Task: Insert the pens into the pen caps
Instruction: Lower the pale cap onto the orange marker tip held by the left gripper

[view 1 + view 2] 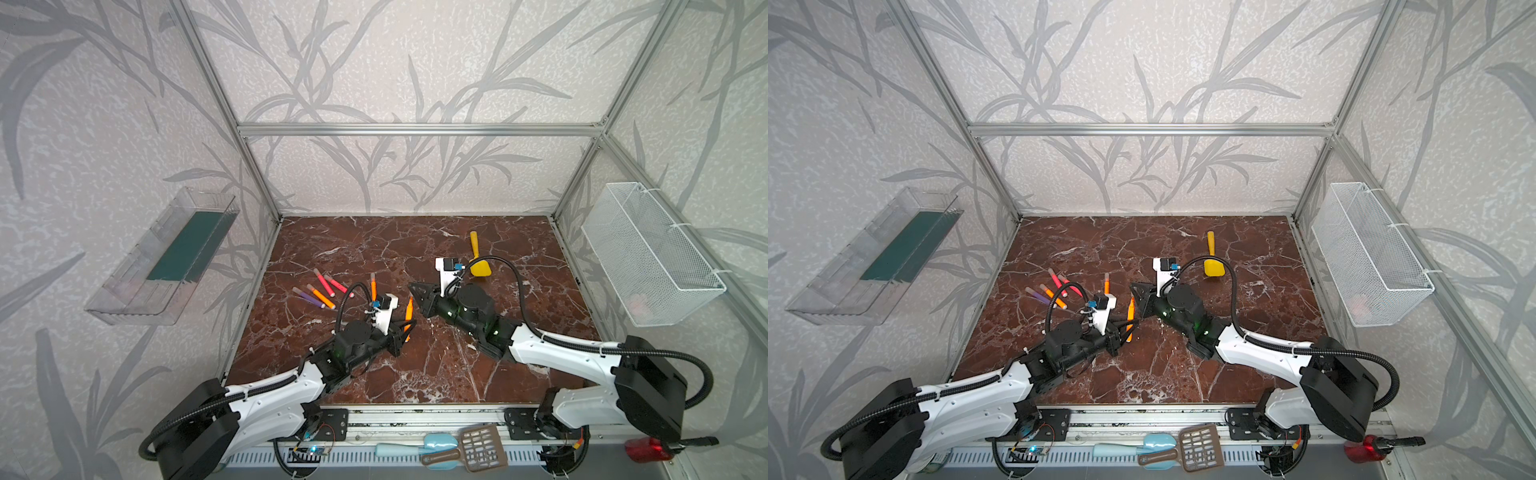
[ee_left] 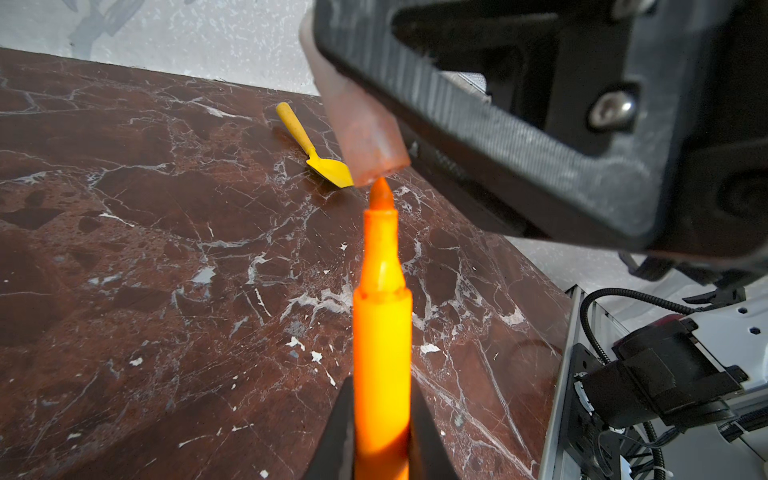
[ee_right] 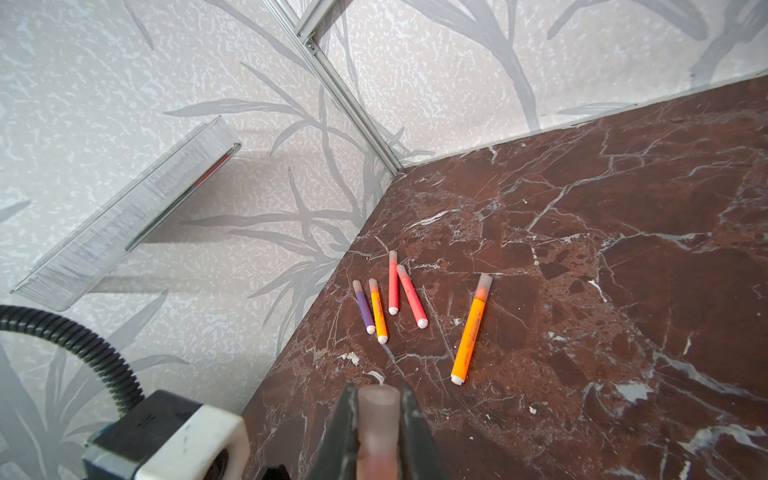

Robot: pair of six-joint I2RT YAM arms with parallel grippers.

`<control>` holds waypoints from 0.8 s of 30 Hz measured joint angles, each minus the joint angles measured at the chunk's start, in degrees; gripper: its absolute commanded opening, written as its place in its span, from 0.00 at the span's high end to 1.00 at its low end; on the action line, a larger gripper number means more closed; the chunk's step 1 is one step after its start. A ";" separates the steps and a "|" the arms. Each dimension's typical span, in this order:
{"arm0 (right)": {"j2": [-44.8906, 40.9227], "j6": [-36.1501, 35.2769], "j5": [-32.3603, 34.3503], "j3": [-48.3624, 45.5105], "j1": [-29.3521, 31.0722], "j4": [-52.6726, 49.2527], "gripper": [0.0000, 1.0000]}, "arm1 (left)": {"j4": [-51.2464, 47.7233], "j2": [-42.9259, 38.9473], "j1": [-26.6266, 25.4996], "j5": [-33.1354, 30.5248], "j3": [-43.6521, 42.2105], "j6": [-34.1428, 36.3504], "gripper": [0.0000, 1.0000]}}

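Nearly done, I'd judge: five capped pens lie on the marble table ahead of the right pincer, which is clamped on the last pen cap. The left pincer pinches the uncapped orange pen, its tip just at the cap's mouth; pushing it in remains.

pens left, shovel right behind; cap maybe touching held pen

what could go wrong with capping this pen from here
1. In the left wrist view the orange marker pen stands askew to the translucent pinkish cap in the right gripper, so its tip may catch the rim instead of entering.
2. The left gripper holds the pen around its middle, so pushing might pivot it.
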 measured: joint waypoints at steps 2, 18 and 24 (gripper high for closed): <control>0.07 0.02 -0.09 0.00 0.24 0.37 1.00 | -0.04 -0.04 0.00 -0.63 0.00 -0.26 1.00; 3.28 -0.11 2.05 -2.19 2.78 6.16 1.00 | -7.13 -3.58 -0.70 -5.11 0.07 -1.36 1.00; 3.45 -0.09 2.03 -2.58 3.04 7.87 1.00 | -8.92 -5.62 -0.68 -5.18 0.13 -1.90 1.00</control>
